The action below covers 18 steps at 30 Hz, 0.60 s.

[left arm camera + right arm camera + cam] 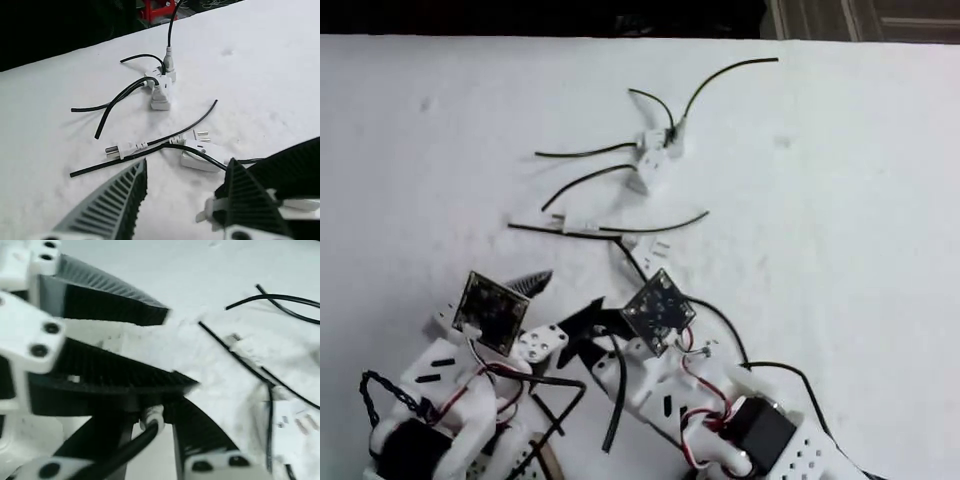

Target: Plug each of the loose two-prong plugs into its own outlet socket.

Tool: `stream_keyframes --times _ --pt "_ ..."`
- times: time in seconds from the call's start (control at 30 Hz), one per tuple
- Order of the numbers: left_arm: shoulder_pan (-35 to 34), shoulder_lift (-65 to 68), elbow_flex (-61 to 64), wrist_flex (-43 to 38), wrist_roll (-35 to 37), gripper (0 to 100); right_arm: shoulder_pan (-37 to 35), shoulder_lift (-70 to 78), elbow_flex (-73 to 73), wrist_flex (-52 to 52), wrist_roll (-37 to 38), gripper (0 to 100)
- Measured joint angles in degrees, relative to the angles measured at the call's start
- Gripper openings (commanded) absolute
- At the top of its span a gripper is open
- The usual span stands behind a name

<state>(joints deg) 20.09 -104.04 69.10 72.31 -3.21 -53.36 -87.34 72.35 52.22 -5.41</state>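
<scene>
A white outlet block (655, 158) (161, 91) lies at mid table with black-corded plugs seated in it. Nearer the arms lie a loose white two-prong plug (575, 228) (122, 149) on its black cord and a white socket piece (650, 245) (200, 156) with two prongs beside it. My left gripper (555, 298) (187, 170) (180, 347) hovers open just short of these, with nothing between its grey finger (117, 202) and black finger (245, 197). Close beside it, my right gripper (588, 322) (155, 415) is shut on the white end of a short black cord (615, 395) (127, 447).
Loose black cords (610, 225) trail across the table between the outlet block and the arms. Another black cable (775, 370) loops beside the right arm. The table's far edge (520, 38) meets a dark background, and both sides of the white surface are bare.
</scene>
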Motion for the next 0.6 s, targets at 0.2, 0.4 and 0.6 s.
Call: stream_keyframes --times 0.2,0.4,0.6 --pt "-13.1 0.1 0.4 -3.4 -0.1 26 12.0 0.0 0.0 0.0 2.4 1.6" --pt "-17.4 0.4 4.7 -7.5 -0.2 26 23.9 0.0 0.0 1.7 5.6 1.6" --pt "-17.9 0.2 4.8 -7.5 -0.9 26 31.0 0.0 0.0 2.5 6.4 1.6"
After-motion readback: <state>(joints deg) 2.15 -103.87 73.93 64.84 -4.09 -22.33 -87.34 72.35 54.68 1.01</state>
